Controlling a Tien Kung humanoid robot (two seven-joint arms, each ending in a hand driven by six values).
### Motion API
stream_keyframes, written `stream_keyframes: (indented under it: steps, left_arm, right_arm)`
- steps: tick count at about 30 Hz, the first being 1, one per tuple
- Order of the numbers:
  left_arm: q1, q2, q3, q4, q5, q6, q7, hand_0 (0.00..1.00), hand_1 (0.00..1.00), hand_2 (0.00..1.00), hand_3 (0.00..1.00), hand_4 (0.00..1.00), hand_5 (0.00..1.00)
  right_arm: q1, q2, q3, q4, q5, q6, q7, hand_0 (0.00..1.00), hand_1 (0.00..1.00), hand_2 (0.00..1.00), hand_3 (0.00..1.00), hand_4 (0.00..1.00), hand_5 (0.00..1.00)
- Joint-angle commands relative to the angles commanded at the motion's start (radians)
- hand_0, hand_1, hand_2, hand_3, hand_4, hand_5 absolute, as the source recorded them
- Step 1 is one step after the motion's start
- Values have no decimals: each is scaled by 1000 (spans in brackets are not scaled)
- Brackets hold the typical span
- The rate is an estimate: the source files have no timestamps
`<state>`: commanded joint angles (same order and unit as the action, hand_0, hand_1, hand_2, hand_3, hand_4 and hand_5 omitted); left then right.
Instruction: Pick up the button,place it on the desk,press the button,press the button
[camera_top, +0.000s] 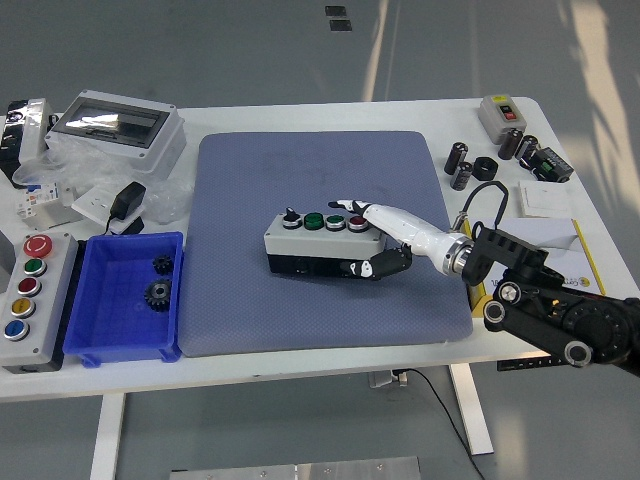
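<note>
A grey button box (305, 241) with a black knob, two green buttons and a red button lies on the blue-grey mat (300, 165) at the table's middle. My right hand (372, 240) is shut on the box's right end. White fingers (352, 208) lie over its top by the red button and the dark thumb (385, 266) presses its front side. The box looks slightly tilted, its right end raised off the mat. The left arm is not in view.
A blue bin (100, 335) with two gears and a five-button control box (28, 298) stand at the left. A grey enclosure (115, 125) and a plug adapter (127, 203) lie at the back left. A yellow-white carton (565, 262), black cylinders (460, 165) and a small switch box (500, 112) are at the right.
</note>
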<state>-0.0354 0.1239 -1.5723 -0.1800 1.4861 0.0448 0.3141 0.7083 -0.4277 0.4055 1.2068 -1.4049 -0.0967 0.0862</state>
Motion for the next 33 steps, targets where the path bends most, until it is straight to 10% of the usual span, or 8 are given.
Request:
stream_keyframes:
  steps: [33]
  left_arm:
    - [9, -16, 11, 0, -27, 3, -3, 634, 588, 536, 585, 592, 179]
  right_arm:
    - [-50, -69, 82, 126, 34, 57, -58, 998, 969, 998, 998, 841, 161]
